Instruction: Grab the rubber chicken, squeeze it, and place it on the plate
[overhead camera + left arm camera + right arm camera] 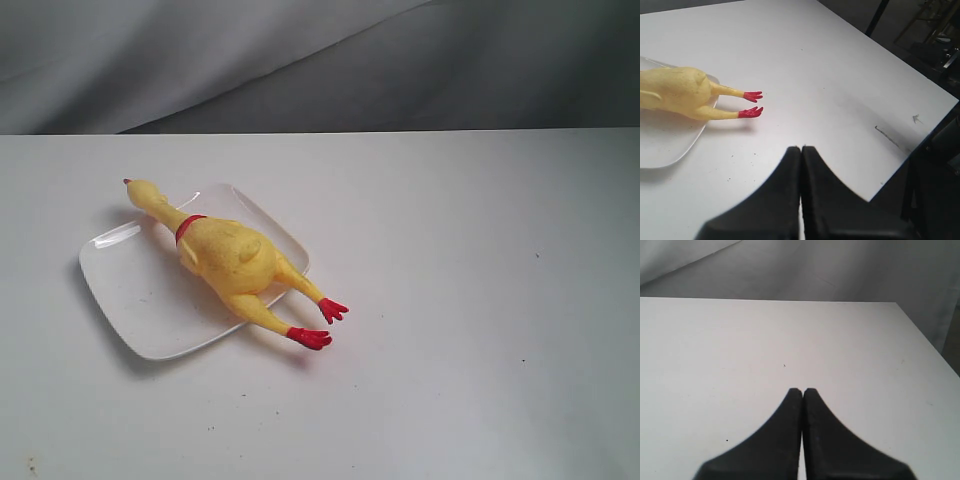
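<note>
the left gripper point(801, 148) is closed, its two black fingers pressed flat together with nothing between them, and it hangs above the white table point(830, 75). ahead of its tips and well apart from them, the rubber chicken point(675, 92) lies stretched across the plate point(665, 145). its red feet point(753, 96) are the part nearest this gripper, and they reach past the plate's rim over the table. the yellow body rests on the plate itself, and in the exterior view the head pokes out beyond the opposite rim. the right gripper point(802, 390) is closed too, finger against finger, holding nothing. ahead of it there is only bare table top, then a grey cloth point(840, 270) beyond the far edge.
</note>
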Tool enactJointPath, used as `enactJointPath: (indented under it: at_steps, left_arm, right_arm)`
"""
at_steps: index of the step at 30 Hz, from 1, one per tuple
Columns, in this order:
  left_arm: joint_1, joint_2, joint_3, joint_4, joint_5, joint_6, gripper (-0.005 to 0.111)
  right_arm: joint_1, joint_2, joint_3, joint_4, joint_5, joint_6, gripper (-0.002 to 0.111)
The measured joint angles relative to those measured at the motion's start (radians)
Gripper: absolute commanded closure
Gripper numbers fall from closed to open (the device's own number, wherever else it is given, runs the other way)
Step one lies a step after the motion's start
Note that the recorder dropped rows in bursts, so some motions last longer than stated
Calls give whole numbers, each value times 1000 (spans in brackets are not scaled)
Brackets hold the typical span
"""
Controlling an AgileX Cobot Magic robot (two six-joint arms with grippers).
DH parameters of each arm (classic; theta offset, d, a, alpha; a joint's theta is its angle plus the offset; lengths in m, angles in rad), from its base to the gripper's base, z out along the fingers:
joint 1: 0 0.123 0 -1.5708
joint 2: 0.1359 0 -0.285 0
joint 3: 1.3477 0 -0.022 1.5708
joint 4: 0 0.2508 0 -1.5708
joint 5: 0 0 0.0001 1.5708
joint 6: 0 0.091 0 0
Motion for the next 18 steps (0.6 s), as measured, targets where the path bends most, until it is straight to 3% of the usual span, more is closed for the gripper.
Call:
enactJointPath:
  at_steps: [1,3,5,7,9,13,18]
  left_arm:
    - [10,-5,0,0,0,0,106]
    - [121,-48,0,0,0,0,106]
    - [321,-148,0,3,-41,0,106]
    - [461,-228,0,32,-130,0,106]
    - [544,-294,0,67,-249,0,106]
    - [604,-333,0,108,-518,15,106]
    - [608,-333,0,129,-627,69,106]
  right_arm:
    - [0,0,0,0,0,0,108]
    - [0,0,0,0,0,0,108]
    - [0,0,0,0,0,0,108]
    - [0,0,0,0,0,0,108]
    - [0,0,0,0,0,0,108]
    - [0,0,0,0,0,0,108]
    - [0,0,0,0,0,0,108]
